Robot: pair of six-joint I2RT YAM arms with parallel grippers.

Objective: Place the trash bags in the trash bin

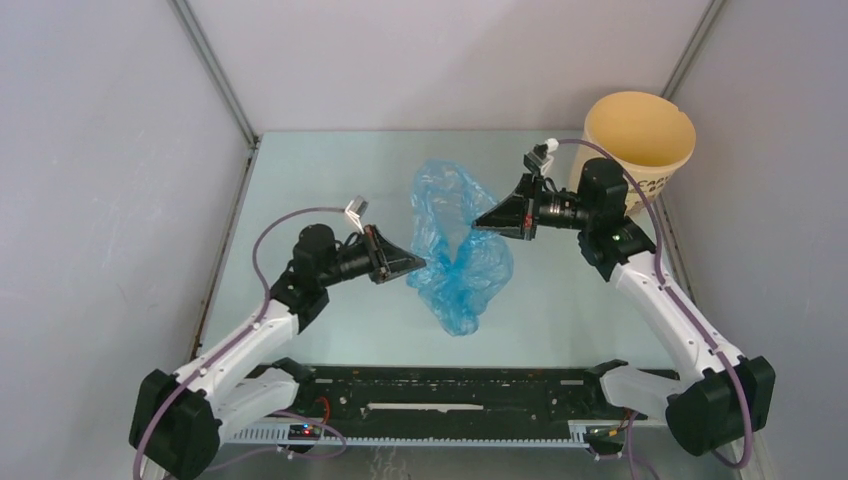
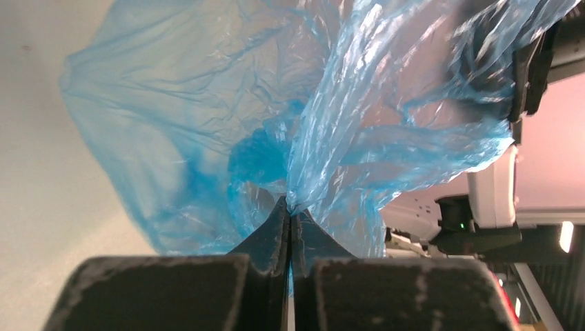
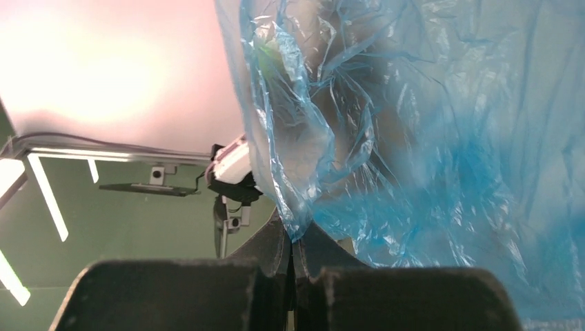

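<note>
hanging between two robot arms, a thin, wrinkly light-blue trash bag (image 1: 455,250) is spread over the middle of a pale green table (image 1: 320,180). the film is glossy and see-through, bunched into folds, with its narrow lower end pointing toward the arm bases. whether that end rests on the table cannot be told.

the left gripper (image 1: 421,264) reaches in from the left and meets the bag's lower left edge. in the left wrist view its dark fingers (image 2: 272,231) are pressed together, pinching a gathered fold of blue film at their tips.

the right gripper (image 1: 478,224) reaches in from the right, a little farther back, at the bag's upper right edge. in the right wrist view its fingers (image 3: 270,243) are likewise closed tight on a twisted strip of the film.

the pale yellow trash bin (image 1: 640,135) stands upright in the far right corner, mouth open upward, behind the right arm's wrist, which hides part of its dark lettering. the bag is apart from the bin and none of it is inside.
</note>
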